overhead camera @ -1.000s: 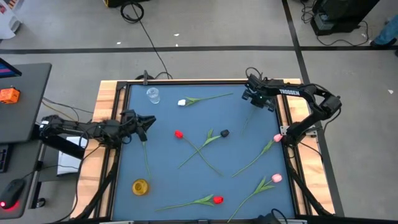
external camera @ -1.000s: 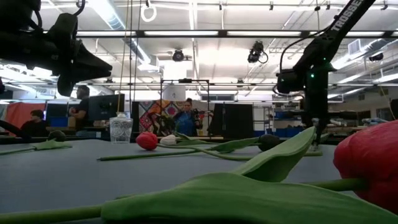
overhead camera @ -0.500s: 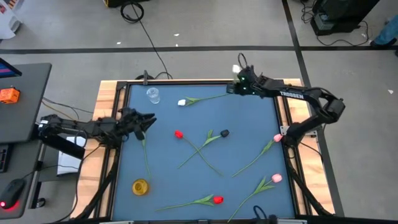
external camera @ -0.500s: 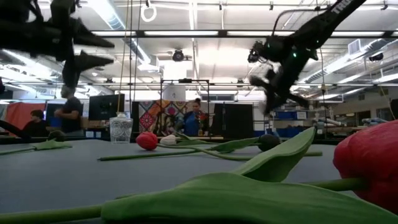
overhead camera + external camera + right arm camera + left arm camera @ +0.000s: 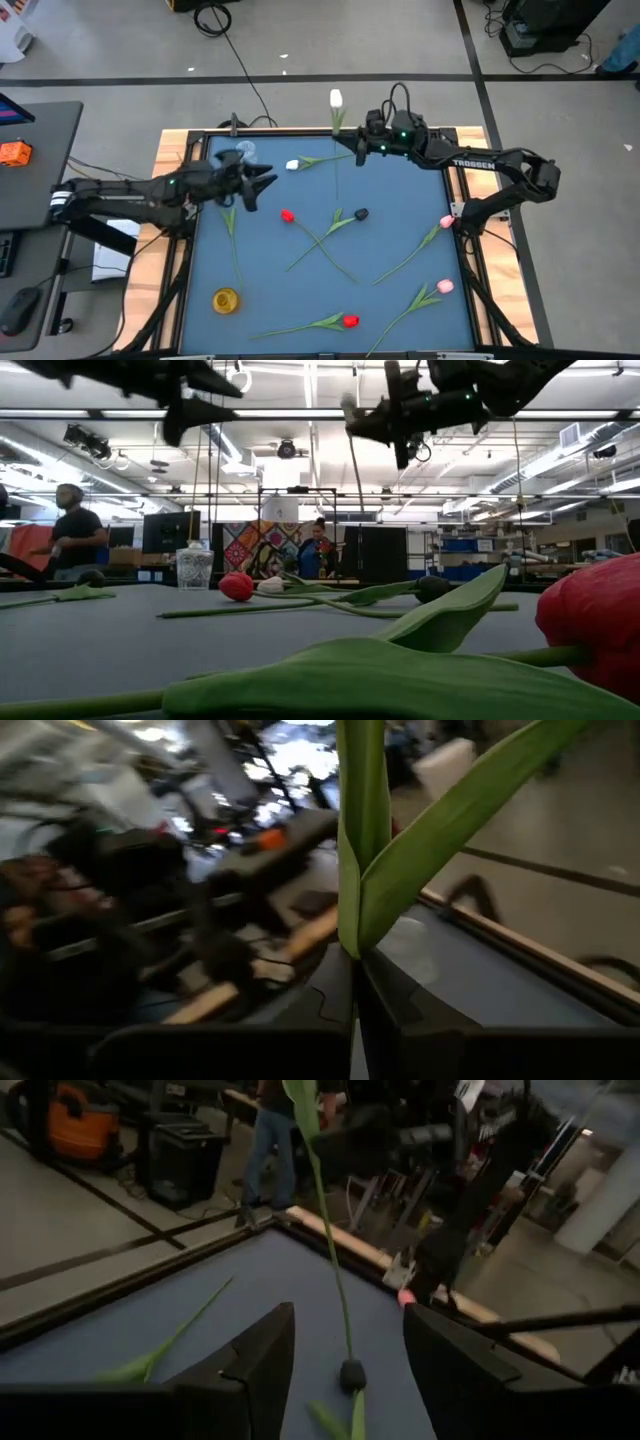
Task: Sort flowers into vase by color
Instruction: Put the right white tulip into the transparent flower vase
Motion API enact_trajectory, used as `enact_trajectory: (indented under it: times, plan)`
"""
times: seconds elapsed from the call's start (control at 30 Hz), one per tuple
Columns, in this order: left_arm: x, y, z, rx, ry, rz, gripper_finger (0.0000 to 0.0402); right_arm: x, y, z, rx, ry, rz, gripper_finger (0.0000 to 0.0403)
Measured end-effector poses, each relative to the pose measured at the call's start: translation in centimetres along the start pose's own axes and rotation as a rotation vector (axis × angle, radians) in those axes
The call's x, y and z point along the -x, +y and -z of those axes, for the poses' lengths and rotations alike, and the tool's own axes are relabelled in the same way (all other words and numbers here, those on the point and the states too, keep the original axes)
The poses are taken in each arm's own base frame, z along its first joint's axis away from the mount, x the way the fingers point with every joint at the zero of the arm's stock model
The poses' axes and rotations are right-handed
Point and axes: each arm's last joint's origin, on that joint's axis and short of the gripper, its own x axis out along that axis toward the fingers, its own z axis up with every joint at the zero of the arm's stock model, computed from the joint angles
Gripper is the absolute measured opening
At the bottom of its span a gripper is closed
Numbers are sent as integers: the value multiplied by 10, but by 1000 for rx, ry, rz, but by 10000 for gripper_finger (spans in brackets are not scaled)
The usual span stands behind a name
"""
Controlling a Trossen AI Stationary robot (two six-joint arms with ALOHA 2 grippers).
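One white tulip (image 5: 336, 98) hangs pinched by its stem in the right tool (image 5: 362, 147), over the desk's far edge; the thin grip could let it swing. Left tool (image 5: 262, 181) open near the glass vase (image 5: 246, 153) could knock it.

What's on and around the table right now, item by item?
White tulip: one, lifted, stem in the right gripper's shut fingers.
White tulip: one, lying at the far edge.
Red tulips: two, mid-table and near edge.
Black tulips: two, centre and left side.
Pink tulips: two, right side.
Clear glass: one, far left corner.
Yellow vase: one, near left.
Table: blue top.
Left gripper: fingers open, empty, near the glass.
Right gripper: above far edge.
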Motion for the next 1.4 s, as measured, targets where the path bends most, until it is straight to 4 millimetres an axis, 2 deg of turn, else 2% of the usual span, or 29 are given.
enact_trajectory:
  times: [0.1,0.37,0.5,0.67,0.9,1.23,1.4]
  plan:
    - [-19,1,-14,-20,10,48,195,-5,16,-4,28,-7,-69,11]
    - [-65,-3,-45,-42,39,208,195,-13,62,-41,204,-45,-156,11]
    - [-82,-15,-65,-93,-4,269,195,-12,76,-54,267,-42,-169,11]
    - [-99,-24,-79,-134,-8,315,191,-12,85,-58,314,-25,-181,11]
    - [-114,-28,-85,-145,-4,335,151,-13,91,-56,322,-24,-198,11]
    - [-115,-26,-85,-182,-18,322,99,-13,95,-54,346,-23,-214,11]
    - [-115,-27,-85,-248,-29,328,26,-13,95,-54,356,-20,-218,15]
